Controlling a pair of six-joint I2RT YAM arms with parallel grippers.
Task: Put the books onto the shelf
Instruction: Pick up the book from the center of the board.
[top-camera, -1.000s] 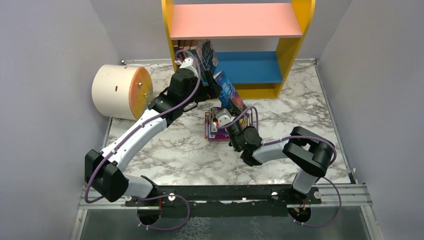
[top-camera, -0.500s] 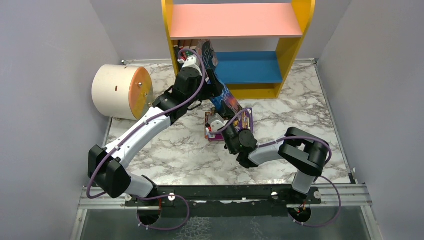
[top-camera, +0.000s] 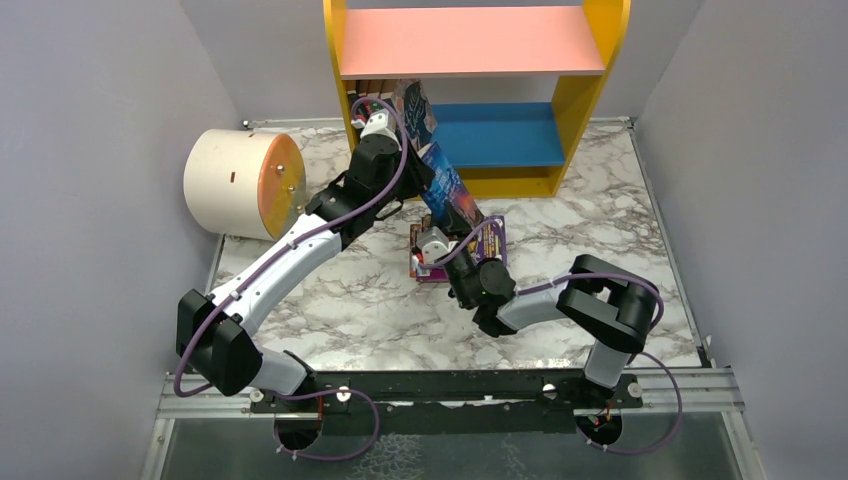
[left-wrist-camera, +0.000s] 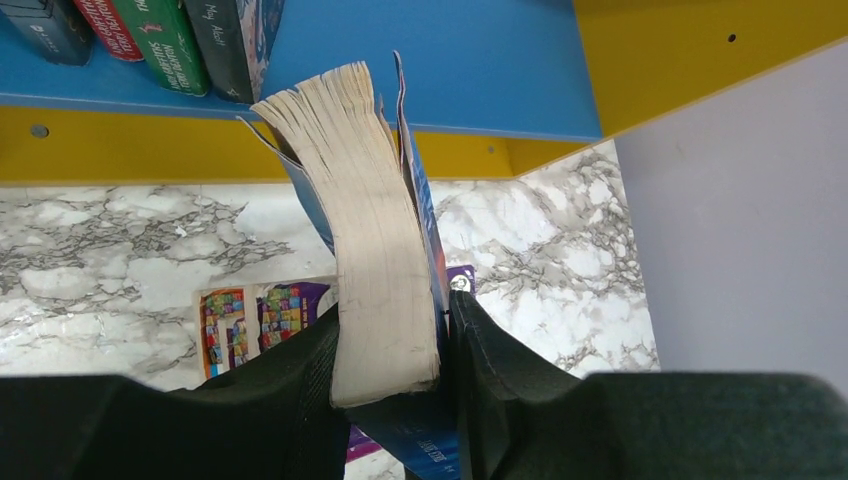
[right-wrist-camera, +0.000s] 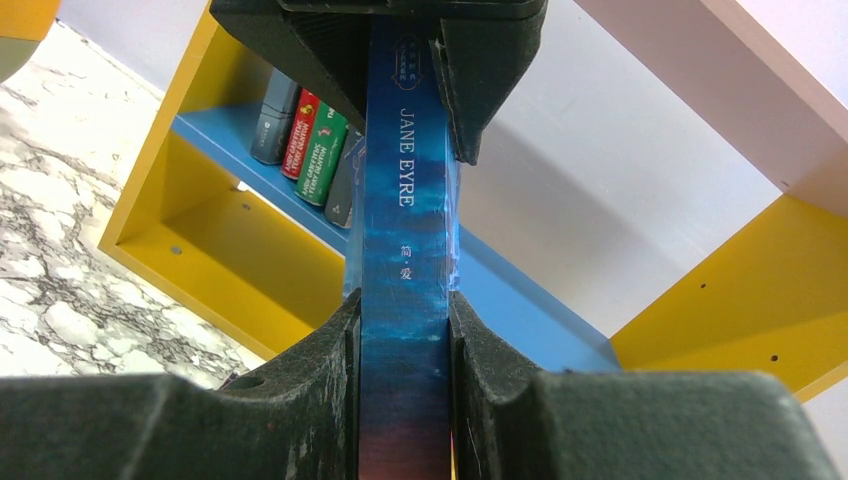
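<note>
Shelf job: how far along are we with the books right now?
Done: four books stand at the left end of the blue lower board of the shelf. In hand: Jane Eyre is clamped by both the left gripper and right gripper, not yet on the board. Left: a small pile with a purple cover lies on the marble table; its count is unclear.

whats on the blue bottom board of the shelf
Four paperbacks stand at the left end of the blue lower board: grey, red, green, dark. The held blue Jane Eyre book hides part of it.
</note>
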